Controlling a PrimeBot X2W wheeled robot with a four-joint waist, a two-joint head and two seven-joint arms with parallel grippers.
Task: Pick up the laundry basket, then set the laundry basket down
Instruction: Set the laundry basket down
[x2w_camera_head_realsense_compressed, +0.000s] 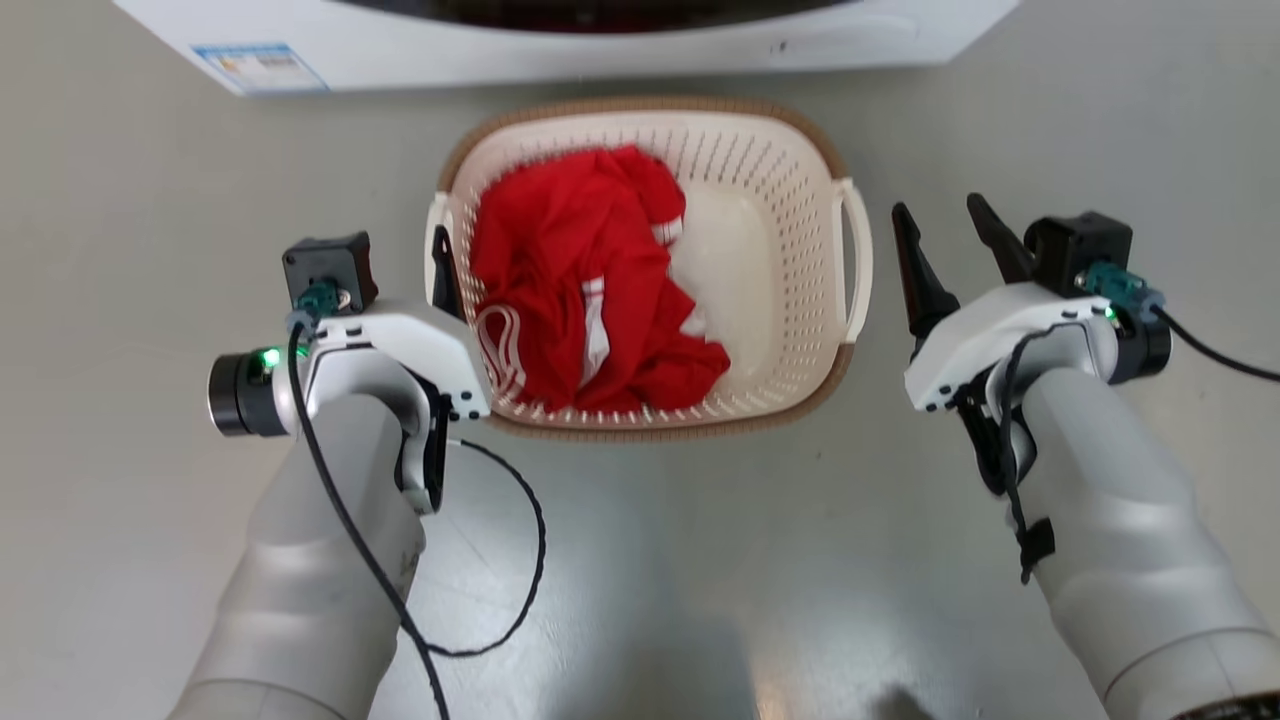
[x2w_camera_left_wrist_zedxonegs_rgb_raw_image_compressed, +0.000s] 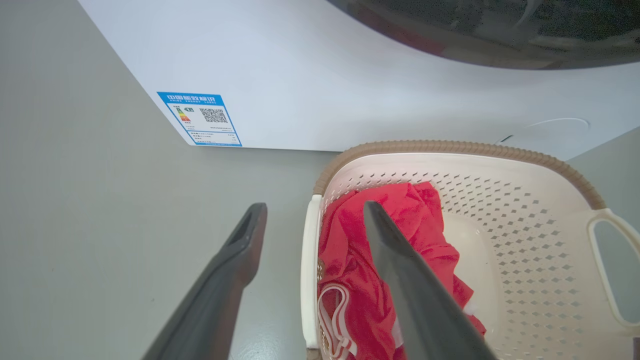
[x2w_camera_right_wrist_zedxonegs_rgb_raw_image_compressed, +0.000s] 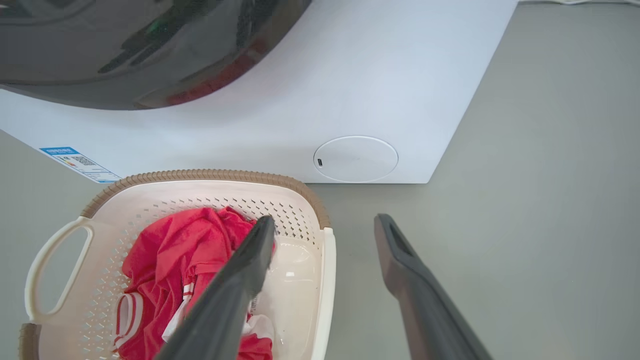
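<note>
The laundry basket (x2w_camera_head_realsense_compressed: 760, 130), cream perforated plastic with a brown rim, stands on the floor before me with a red, white-striped garment (x2w_camera_head_realsense_compressed: 590, 280) inside. My left gripper (x2w_camera_head_realsense_compressed: 425, 278) is open at the basket's left loop handle (x2w_camera_left_wrist_zedxonegs_rgb_raw_image_compressed: 310, 250). In the left wrist view one finger (x2w_camera_left_wrist_zedxonegs_rgb_raw_image_compressed: 240, 250) is outside the handle and the other is over the garment. My right gripper (x2w_camera_head_realsense_compressed: 940, 208) is open just right of the right handle (x2w_camera_head_realsense_compressed: 856, 260), apart from it. In the right wrist view that handle (x2w_camera_right_wrist_zedxonegs_rgb_raw_image_compressed: 327, 280) lies between the gripper's (x2w_camera_right_wrist_zedxonegs_rgb_raw_image_compressed: 325, 219) two fingers. Neither gripper holds anything.
A white washing machine (x2w_camera_head_realsense_compressed: 560, 45) with a blue label (x2w_camera_head_realsense_compressed: 262, 68) stands right behind the basket, its dark door (x2w_camera_right_wrist_zedxonegs_rgb_raw_image_compressed: 125, 45) above. Grey floor (x2w_camera_head_realsense_compressed: 150, 200) spreads to both sides and toward me. A black cable (x2w_camera_head_realsense_compressed: 525, 560) loops off my left forearm.
</note>
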